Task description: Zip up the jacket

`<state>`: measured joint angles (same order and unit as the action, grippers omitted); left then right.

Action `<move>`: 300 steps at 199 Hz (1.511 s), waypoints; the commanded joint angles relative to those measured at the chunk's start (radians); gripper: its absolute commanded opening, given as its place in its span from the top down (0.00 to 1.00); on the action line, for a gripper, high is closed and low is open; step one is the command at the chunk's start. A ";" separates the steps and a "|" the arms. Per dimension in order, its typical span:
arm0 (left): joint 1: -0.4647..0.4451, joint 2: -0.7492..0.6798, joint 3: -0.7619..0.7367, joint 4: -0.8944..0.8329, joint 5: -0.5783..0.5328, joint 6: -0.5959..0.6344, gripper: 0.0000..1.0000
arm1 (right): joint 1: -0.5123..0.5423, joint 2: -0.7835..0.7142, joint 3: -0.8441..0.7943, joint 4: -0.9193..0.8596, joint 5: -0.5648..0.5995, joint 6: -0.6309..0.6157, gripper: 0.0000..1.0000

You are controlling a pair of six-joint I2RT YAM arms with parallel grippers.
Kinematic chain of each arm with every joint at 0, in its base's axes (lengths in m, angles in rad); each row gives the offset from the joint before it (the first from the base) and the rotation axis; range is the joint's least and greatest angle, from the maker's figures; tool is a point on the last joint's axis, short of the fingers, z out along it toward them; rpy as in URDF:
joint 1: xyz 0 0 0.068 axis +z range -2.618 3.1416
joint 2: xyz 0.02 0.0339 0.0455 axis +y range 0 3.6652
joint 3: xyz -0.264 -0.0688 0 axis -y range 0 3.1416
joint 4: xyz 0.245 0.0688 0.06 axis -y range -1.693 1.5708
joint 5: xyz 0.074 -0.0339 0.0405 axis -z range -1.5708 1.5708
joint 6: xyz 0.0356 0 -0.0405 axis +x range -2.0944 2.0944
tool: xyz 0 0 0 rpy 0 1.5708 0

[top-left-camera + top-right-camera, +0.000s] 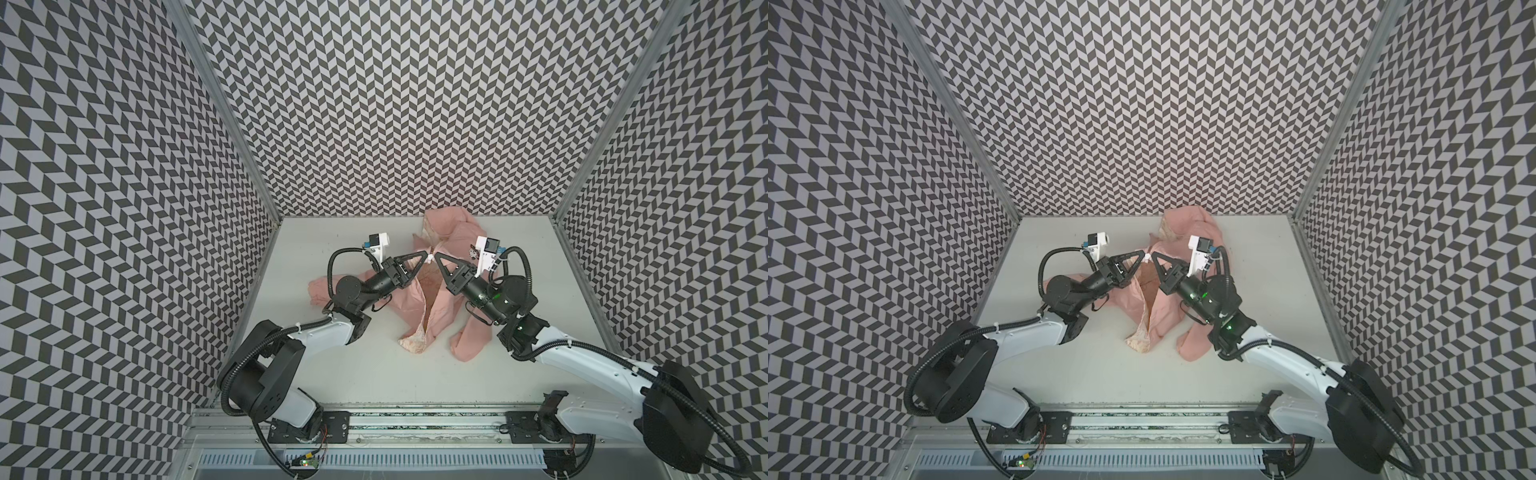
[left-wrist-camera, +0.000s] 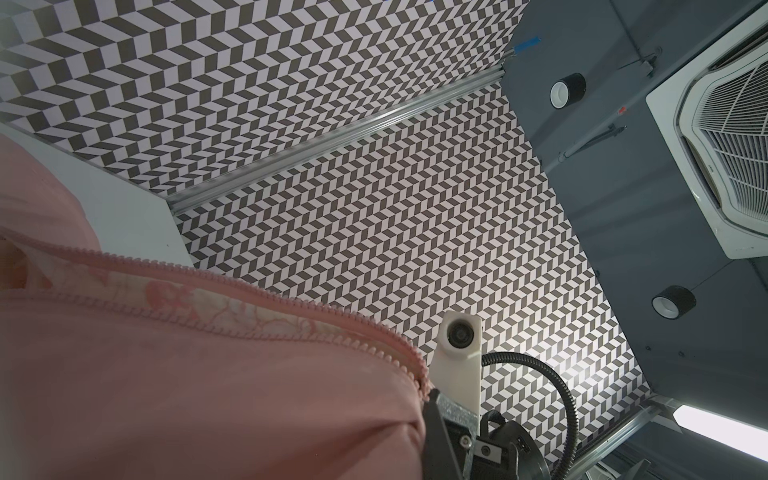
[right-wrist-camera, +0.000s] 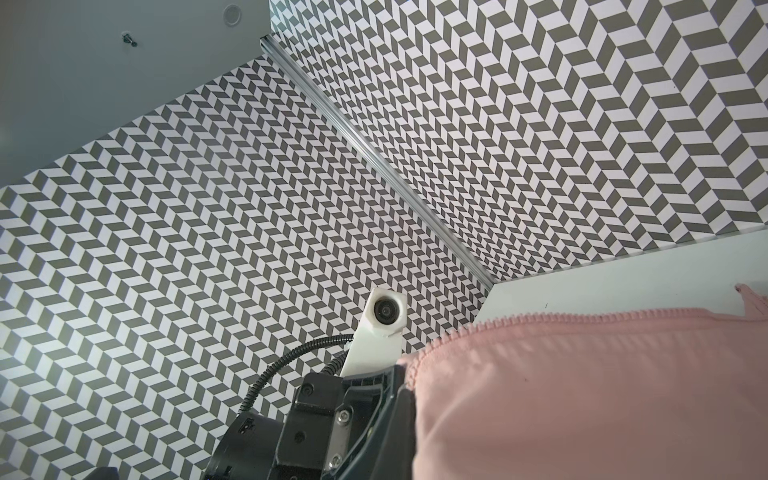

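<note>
The salmon-pink jacket (image 1: 432, 316) (image 1: 1163, 316) lies open-fronted mid-table, and its cream printed lining (image 1: 415, 343) shows at the near hem. Both grippers meet tip to tip over its upper front. My left gripper (image 1: 427, 254) (image 1: 1143, 252) is shut on one front edge and my right gripper (image 1: 436, 257) (image 1: 1153, 254) on the other, both raised off the table. In the left wrist view, pink fabric (image 2: 208, 395) and zipper teeth (image 2: 291, 307) hide my own jaws; the right arm's fingers (image 2: 436, 432) pinch the edge. The right wrist view shows fabric (image 3: 582, 395), teeth (image 3: 540, 318) and the left arm's fingers (image 3: 399, 399).
Chevron-patterned walls close in the white table (image 1: 332, 374) on three sides. The jacket's top bunches against the back wall (image 1: 444, 220). One sleeve (image 1: 320, 291) runs under the left arm, the other (image 1: 469, 336) lies by the right arm. A metal rail (image 1: 415, 419) lines the near edge.
</note>
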<state>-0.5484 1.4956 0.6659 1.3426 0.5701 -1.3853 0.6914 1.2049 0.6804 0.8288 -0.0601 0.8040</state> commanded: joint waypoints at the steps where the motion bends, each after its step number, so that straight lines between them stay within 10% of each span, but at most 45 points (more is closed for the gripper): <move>1: 0.005 0.002 0.038 0.072 0.017 -0.020 1.00 | 0.011 -0.012 -0.005 0.067 -0.045 0.008 1.00; 300: 0.036 -0.030 0.072 0.019 0.059 -0.041 1.00 | 0.013 -0.067 -0.077 -0.039 -0.124 -0.007 1.00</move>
<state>-0.5346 1.4948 0.6781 1.3067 0.6670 -1.4067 0.6899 1.1339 0.6235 0.7834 -0.1226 0.8005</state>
